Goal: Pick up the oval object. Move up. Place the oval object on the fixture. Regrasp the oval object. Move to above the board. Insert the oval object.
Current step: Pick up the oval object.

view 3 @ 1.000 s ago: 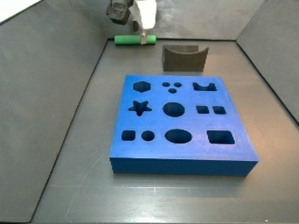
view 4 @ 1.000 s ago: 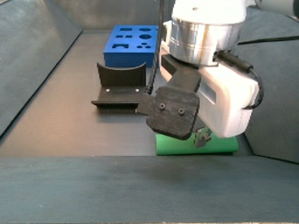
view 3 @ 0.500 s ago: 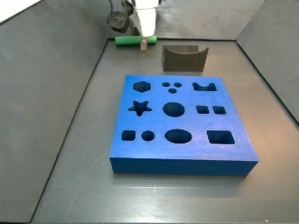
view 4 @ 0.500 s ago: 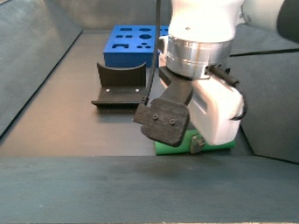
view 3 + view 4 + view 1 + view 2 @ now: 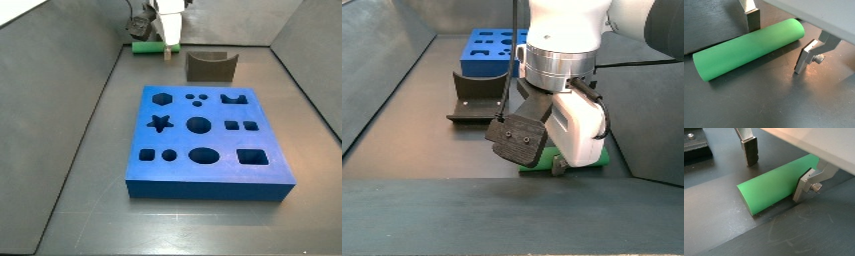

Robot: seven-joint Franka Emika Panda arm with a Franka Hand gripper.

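1. Oval object point(image 5: 747, 47) lies flat on the dark floor at the far end of the enclosure, beyond the board point(image 5: 209, 142); shifted slightly toward the board since 1.0 s ago.
2. Gripper point(image 5: 777, 168) straddles it, lower than 0.5 s ago. Jaws released: one finger point(image 5: 750, 151) stands clear of the peg; the other finger point(image 5: 807, 57) is close beside it, contact unclear.
3. Fixture point(image 5: 211, 66) stands between peg and board, unoccupied.

Oval object point(image 5: 749, 48) bright green; board point(image 5: 207, 140) blue, dark cut-outs; fixture point(image 5: 210, 66) dark grey-brown; hand point(image 5: 777, 170) white.
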